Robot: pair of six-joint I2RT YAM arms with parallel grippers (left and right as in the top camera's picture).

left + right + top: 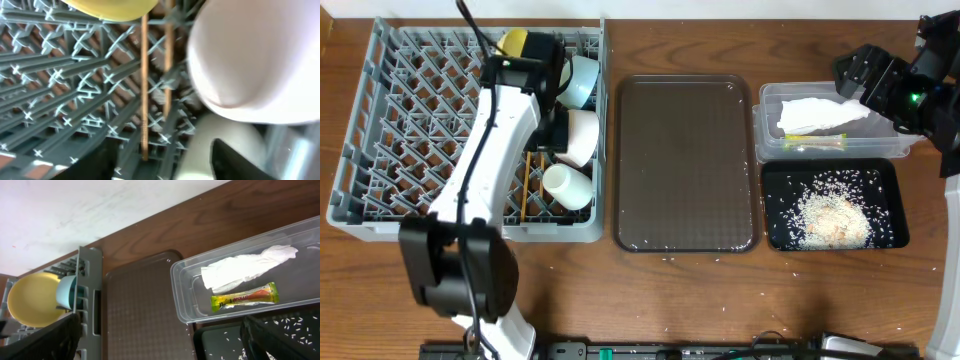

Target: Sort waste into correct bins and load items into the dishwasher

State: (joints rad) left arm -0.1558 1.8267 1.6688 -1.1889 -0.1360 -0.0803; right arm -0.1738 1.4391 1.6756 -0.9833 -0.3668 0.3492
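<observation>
snack wrapper [244, 296], red lettering unreadable, beside napkin [247, 267] in clear tub [176, 287]; left claw [165, 160] and right claw [160, 332] both spread apart, empty.

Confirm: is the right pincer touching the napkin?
Apart. The right wrist view shows the right pincer open, its fingers at the frame's bottom corners, well clear of the napkin lying in the tub.
</observation>
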